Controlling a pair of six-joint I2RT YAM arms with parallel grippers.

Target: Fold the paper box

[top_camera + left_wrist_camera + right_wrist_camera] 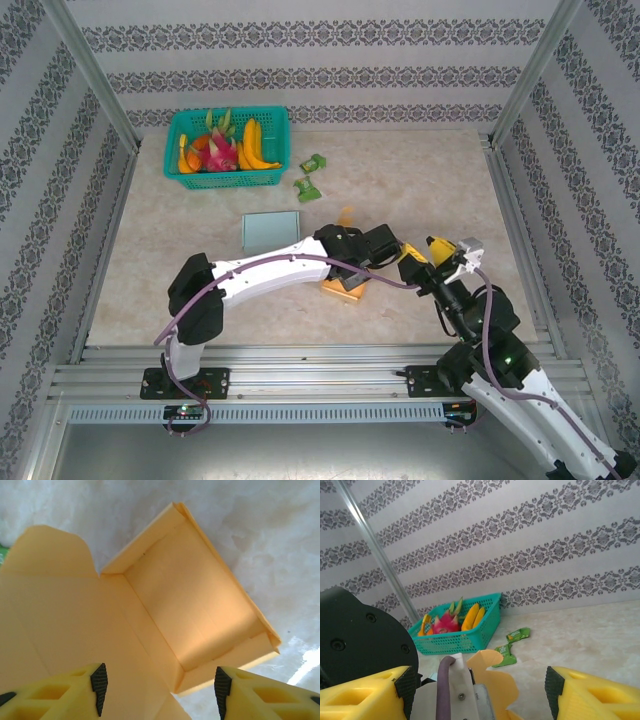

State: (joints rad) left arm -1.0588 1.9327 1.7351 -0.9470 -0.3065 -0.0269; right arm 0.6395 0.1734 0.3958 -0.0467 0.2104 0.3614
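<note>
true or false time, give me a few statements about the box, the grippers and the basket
1. The left gripper is open over the orange box. True.
2. The basket is empty. False: it holds fruit.
3. Two green packets lie near the basket. True.
4. The right gripper is shut on the box. False: it is open.
5. The box is closed up. False: its flap is open, its inside showing.

Robotics test cell: aluminium rails [320, 380] at 6 o'clock, wallpapered panels [330, 75] at 12, fruit basket [225, 180] at 11 on a marble-look table [420, 180].
</note>
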